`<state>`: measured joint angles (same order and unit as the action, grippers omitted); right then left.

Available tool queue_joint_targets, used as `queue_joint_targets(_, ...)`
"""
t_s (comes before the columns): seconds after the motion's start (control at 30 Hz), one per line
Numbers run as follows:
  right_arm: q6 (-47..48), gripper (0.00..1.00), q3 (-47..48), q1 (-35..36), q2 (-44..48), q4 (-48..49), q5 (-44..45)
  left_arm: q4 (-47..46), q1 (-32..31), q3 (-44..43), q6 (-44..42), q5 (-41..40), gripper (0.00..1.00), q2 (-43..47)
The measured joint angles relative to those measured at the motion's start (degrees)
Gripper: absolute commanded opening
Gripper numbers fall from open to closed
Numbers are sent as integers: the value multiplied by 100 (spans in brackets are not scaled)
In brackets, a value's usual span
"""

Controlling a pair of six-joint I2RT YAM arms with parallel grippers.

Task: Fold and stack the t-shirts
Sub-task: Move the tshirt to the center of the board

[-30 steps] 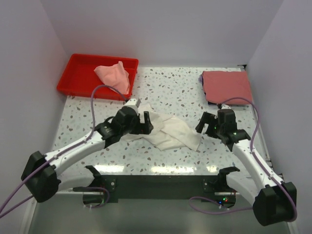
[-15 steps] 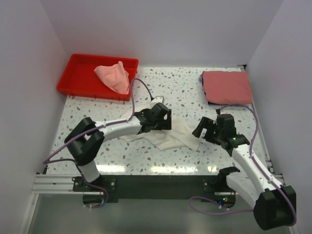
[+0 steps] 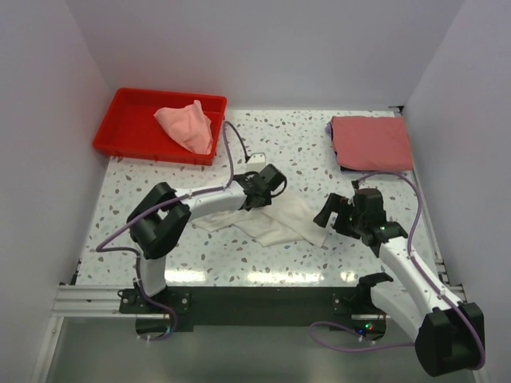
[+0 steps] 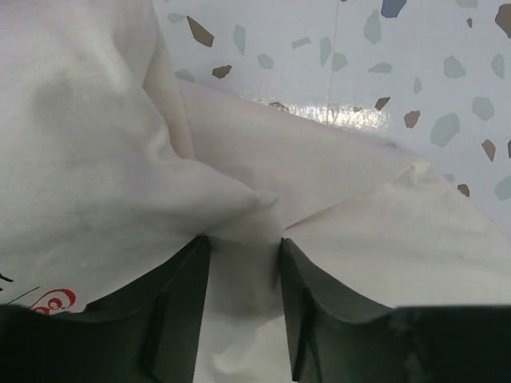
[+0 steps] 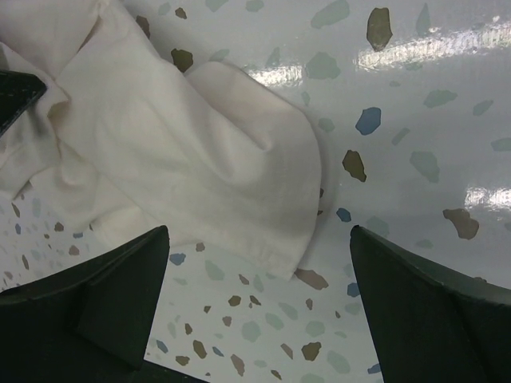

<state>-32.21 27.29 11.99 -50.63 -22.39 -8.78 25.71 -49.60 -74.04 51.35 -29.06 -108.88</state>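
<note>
A crumpled white t-shirt (image 3: pixel 281 224) lies mid-table. My left gripper (image 3: pixel 270 182) reaches over its far edge. In the left wrist view, the left gripper (image 4: pixel 241 243) has its jaws partly open, still closing around a fold of the white t-shirt (image 4: pixel 96 159). A bit of red print (image 4: pixel 52 302) shows at the lower left. My right gripper (image 3: pixel 329 214) hovers at the shirt's right end, wide open. In its wrist view the gripper (image 5: pixel 259 231) straddles a corner of the white t-shirt (image 5: pixel 200 159). A pale pink t-shirt (image 3: pixel 188 126) sits bunched in the tray. A folded dusty-red t-shirt (image 3: pixel 371 142) lies far right.
The red plastic tray (image 3: pixel 120 120) stands at the far left corner. Grey walls close in on the left, the back and the right. The left arm's cable (image 3: pixel 227 152) loops above the table behind the arm.
The left arm swung right and farther out across the white shirt, and its jaws began closing from wide open around a fold. The right gripper shifted slightly toward the shirt's right corner and stayed open.
</note>
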Motion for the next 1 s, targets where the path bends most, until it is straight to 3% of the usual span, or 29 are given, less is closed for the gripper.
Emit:
queue_joint_targets(0.13, 90, 99, -2, 2, 39, -66, -59, -7, 79, -2, -26, -4, 22, -9)
queue_joint_targets(0.17, 116, 99, -4, 7, 59, -81, -87, -15, 98, -2, -46, 4, 12, -15)
queue_joint_targets(0.27, 160, 99, -26, 37, 131, -96, -133, -39, 151, -2, -131, 35, 0, -26)
queue_joint_targets(0.53, 173, 98, -61, 363, 186, -247, -155, -470, 197, 625, -308, 190, 0, 459)
queue_joint_targets(0.8, 164, 92, -122, 695, 101, -376, 22, -695, 264, 1989, -455, 243, 0, 2717)
queue_joint_targets(1.0, 175, 82, -170, 927, -369, -358, 229, -162, 446, 2723, -192, -66, 0, 4199)
